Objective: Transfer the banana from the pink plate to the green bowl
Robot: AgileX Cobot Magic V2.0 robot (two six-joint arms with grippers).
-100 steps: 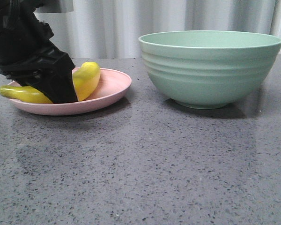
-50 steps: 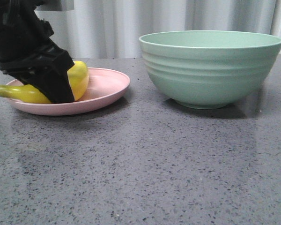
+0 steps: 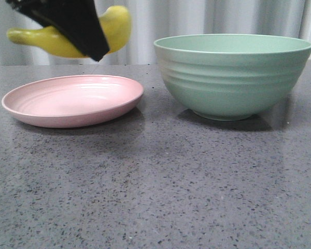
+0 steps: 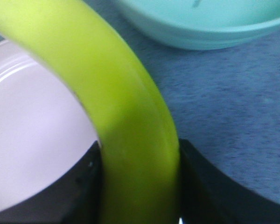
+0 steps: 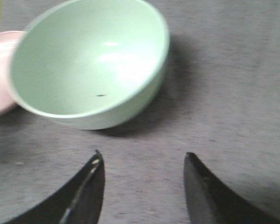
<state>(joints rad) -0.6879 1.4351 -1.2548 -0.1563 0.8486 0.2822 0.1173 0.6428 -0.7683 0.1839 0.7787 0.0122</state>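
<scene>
Banana [image 3: 116, 26]: bright yellow, curved, held in the air above the pink plate [image 3: 72, 101], clear of its surface, gripped near mid-length with both ends sticking out past the fingers. Left gripper [image 4: 140, 186]: clamped on the banana, 2 dark fingers pressed to either side in the left wrist view. Pink plate: bare, resting on the grey speckled table [image 3: 160, 187], just beside the green bowl [image 3: 233, 75] but apart from it. Green bowl: upright, deep, nothing inside but 1 small dark speck [image 5: 101, 95] of unclear nature. Right gripper [image 5: 142, 186]: spread wide, holding nothing, hanging over the table near the bowl. Risks, as judged: glossy skin likely to slip or pivot between the fingers during the sideways carry; a low travel height liable to knock the banana's leading end against the tall bowl rim; an early release likely to drop it on the table between plate and bowl. Hidden or unclear: left gripper body cut off by the upper edge in the front view; contact patches on the banana covered by the fingers; left wrist view blurred.
</scene>
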